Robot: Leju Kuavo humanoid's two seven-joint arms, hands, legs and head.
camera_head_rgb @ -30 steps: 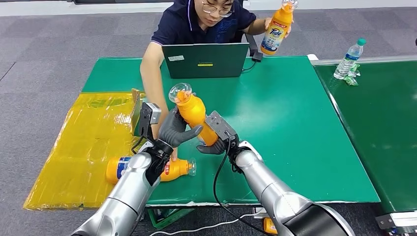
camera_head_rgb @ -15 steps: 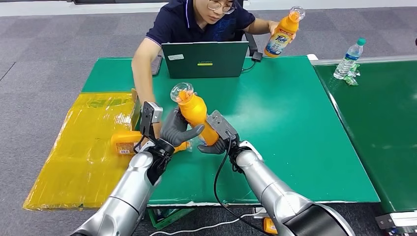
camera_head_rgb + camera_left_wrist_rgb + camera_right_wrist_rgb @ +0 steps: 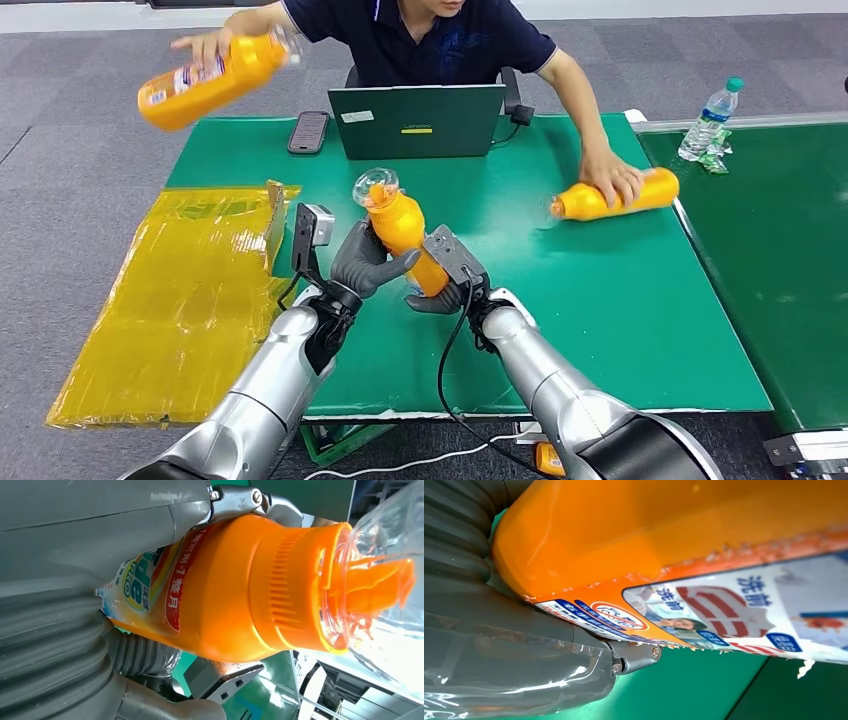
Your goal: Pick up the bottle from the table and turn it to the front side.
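moved: person's bottles, one now lifted far left, one laid far right | left hand and right hand: fingers still clasp orange bottle above bench

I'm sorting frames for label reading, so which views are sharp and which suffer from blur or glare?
Head view: the held bottle is sharp, while the bottle the person swings is slightly motion-blurred. Left wrist view: the label is legible, but the clear cap washes out against bright light. Right wrist view: the bottle sits very close, its far label end soft, with glare on the right hand.
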